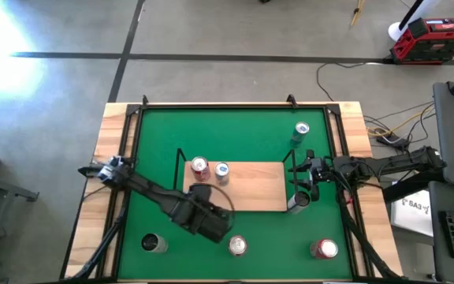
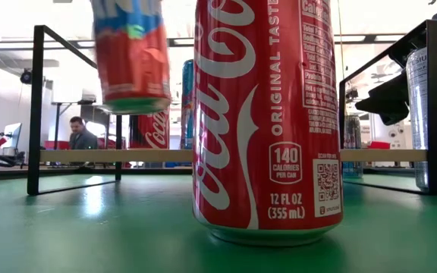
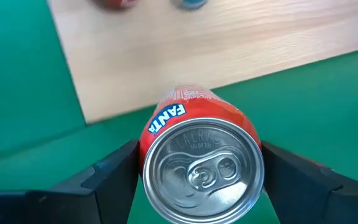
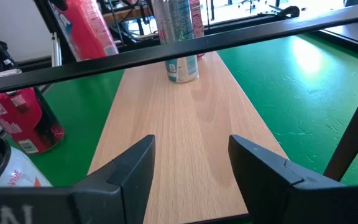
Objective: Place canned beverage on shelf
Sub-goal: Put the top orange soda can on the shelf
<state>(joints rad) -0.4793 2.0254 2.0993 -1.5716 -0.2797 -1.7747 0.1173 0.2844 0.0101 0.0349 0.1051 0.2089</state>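
High view, reading from 9 o'clock across: the left arm reaches in from the table's left edge, and the left gripper hangs over the mat just off the shelf, at about 7 o'clock of the board. Its fingers pinch the Fanta can by the sides, leaving the base free to be set down flat, which looks like the reason for that grip. In the left wrist view the can is upright between the two dark fingers. Green mat lies under it and the board's edge is just beyond, so it is not yet over the wood. The low view shows its base in the air, above the level of the board.

The can itself is red-orange with a blue-and-white Fanta logo near the rim and a silver top with the tab unopened (no dents that I can see).

Further along, at about 10 o'clock of the board, a red can and a blue-and-white can stand just beside each other on the shelf. The rest of the wood toward 3 o'clock is bare, likely the room left for more cans.

At 3 o'clock the right gripper waits at the shelf's right end, fingers spread and holding nothing.

Loose cans stand on the mat, among them a Coca-Cola can that fills the low view.
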